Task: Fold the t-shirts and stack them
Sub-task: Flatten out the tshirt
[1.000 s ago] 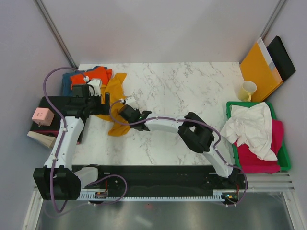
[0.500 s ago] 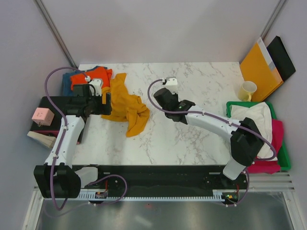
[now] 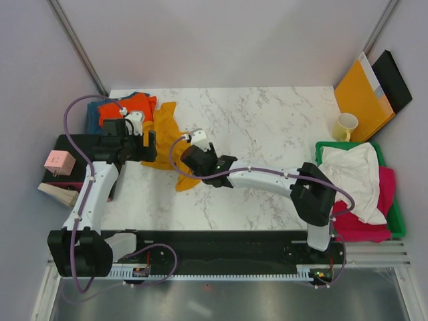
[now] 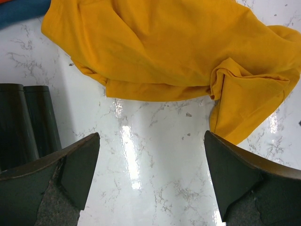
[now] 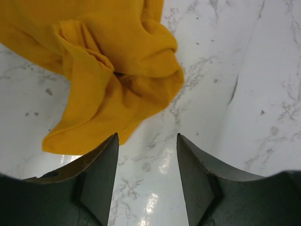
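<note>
Tabletop point(image 3: 267, 127) bare across centre and upper right. Mustard t-shirt point(image 3: 166, 130) crumpled centre-left. Left gripper point(image 4: 150, 136) wide, right gripper point(image 5: 146, 137) parted, neither holding anything. Green bin point(image 3: 400, 224) at right edge holds white t-shirt point(image 3: 351, 177) over magenta t-shirt point(image 3: 361, 229).

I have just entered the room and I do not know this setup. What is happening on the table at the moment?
Two robot arms are busy with a mustard-yellow t-shirt that lies crumpled on the left of the marble table. The left claw and the right claw hover beside it, both open, holding nothing. An orange t-shirt and a teal t-shirt lie at the far left corner. A white t-shirt and a magenta t-shirt lie unfolded in the green bin at the right.
</note>
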`<state>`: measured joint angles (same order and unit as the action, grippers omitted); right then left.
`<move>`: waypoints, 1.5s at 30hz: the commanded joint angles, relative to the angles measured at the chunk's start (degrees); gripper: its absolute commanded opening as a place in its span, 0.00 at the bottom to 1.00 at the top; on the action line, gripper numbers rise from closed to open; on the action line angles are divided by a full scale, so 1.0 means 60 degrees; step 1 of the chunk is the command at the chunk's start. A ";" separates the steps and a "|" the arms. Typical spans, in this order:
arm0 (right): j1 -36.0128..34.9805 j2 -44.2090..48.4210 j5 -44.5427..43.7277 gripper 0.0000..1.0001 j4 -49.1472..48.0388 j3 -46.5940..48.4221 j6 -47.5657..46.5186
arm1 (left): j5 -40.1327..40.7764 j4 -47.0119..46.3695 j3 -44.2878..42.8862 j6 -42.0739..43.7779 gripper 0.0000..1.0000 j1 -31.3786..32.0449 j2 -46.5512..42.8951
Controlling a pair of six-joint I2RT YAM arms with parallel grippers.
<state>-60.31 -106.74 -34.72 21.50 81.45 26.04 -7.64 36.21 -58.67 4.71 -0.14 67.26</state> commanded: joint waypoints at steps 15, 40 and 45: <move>0.0047 -0.2937 0.0645 0.55 -0.0375 0.3548 -0.0722 | 0.0028 -0.0160 0.0155 -0.0053 0.99 0.0038 -0.0459; 0.0252 0.1996 -0.2018 0.00 0.1367 -0.0082 -0.0095 | 0.0583 -0.2005 -0.0474 0.0284 1.00 0.0038 0.2952; 0.0355 0.3301 -0.2650 0.00 0.1924 -0.1167 0.0595 | 0.1668 -0.2313 -0.1455 -0.0212 1.00 0.0038 0.4489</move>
<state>-58.83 -91.26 -44.56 28.25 78.48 25.45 -3.33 27.70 -61.47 5.13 -0.14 89.34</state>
